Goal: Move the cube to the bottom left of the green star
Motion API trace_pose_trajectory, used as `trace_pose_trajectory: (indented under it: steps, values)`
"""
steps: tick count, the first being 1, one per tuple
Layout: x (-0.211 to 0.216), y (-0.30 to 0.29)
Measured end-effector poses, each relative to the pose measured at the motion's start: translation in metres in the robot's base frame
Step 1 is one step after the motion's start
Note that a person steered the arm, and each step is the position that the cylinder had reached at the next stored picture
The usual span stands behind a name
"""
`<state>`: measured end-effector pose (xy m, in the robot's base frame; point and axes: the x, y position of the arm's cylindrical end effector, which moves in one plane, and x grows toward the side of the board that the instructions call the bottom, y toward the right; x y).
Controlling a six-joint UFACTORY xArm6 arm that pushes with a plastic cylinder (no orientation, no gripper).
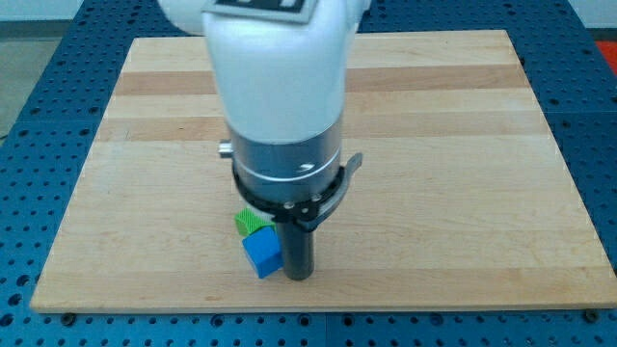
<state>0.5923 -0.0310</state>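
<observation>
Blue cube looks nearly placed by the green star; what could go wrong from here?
1. My tip sits right against the blue cube on its right side. A further push could carry the cube too far toward the view's left.
2. The cube appears to touch the green star, which is partly hidden behind the cube. A nudge upward could shove the star and spoil the layout.
3. The cube lies near the board's bottom edge; a downward push might tip it off.

Wooden board (463, 145) — on blue pegboard (39, 58)
</observation>
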Motion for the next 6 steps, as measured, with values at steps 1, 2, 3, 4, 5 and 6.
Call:
trace_pose_trajectory:
  steps: [1,2,3,4,5,6]
  values:
    - [0.015,-0.004]
    - [0.027,-0.024]
    - [0.019,0.007]
    - [-0.015,0.025]
    - [-0.039,0.033]
    - [-0.044,0.037]
